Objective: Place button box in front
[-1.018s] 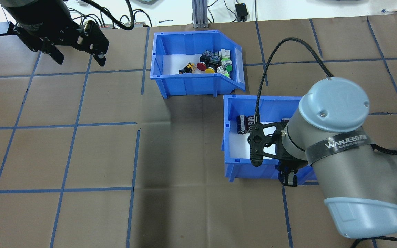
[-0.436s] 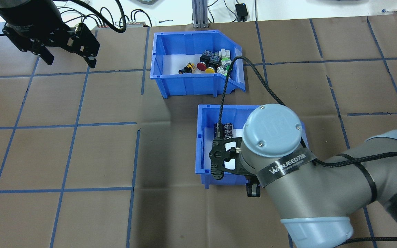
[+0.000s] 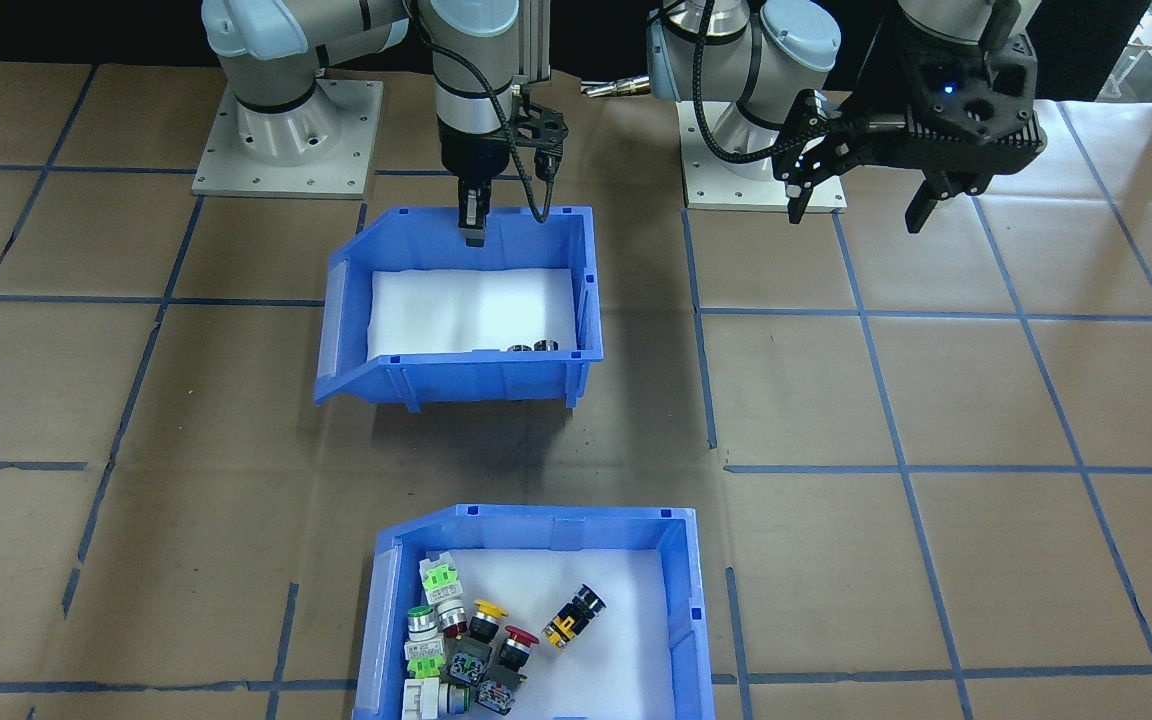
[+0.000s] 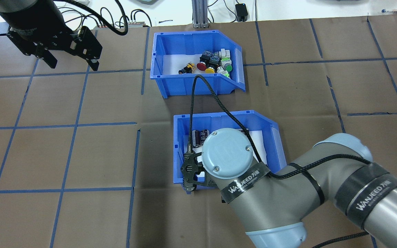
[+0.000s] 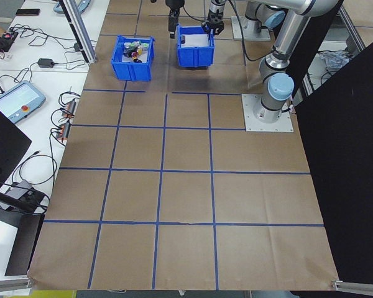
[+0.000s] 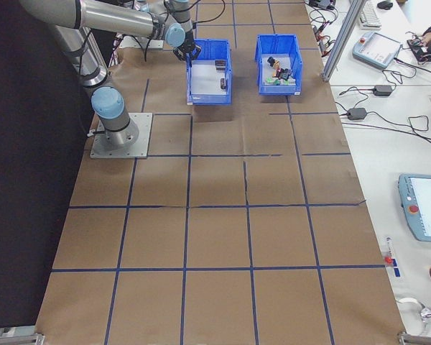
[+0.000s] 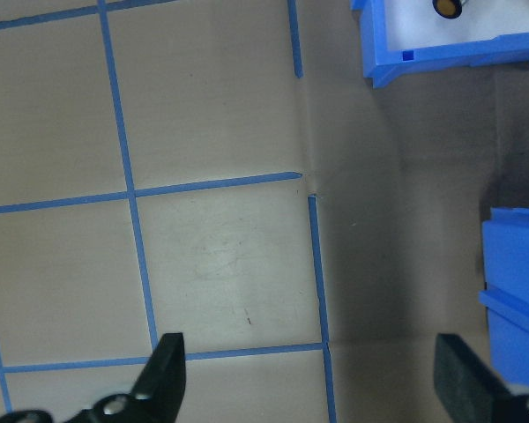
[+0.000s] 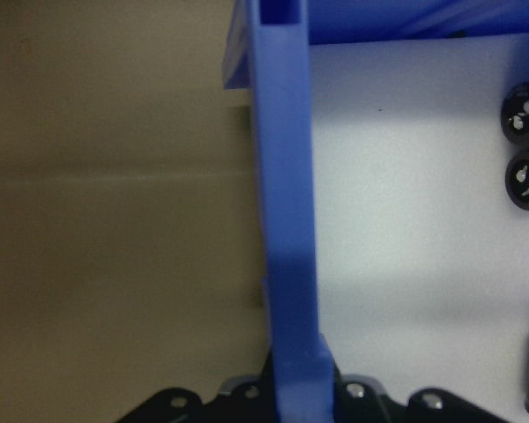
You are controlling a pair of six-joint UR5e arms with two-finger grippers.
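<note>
The glossy blue plastic button box, foam-lined, holding coloured push-buttons, sits far from my base. My right gripper clamps the matching blue capacitor bin's wall; my left gripper hangs spread, empty.

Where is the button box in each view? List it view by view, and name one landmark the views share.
Exterior front-facing: button box, bottom centre.
Overhead exterior: top centre, far from the robot.
Exterior left: top left of centre.
Exterior right: top right of centre.
Left wrist: probably the blue corner at top right.
Right wrist: not in view.
Shared landmark: the second blue bin, right beside it.
</note>
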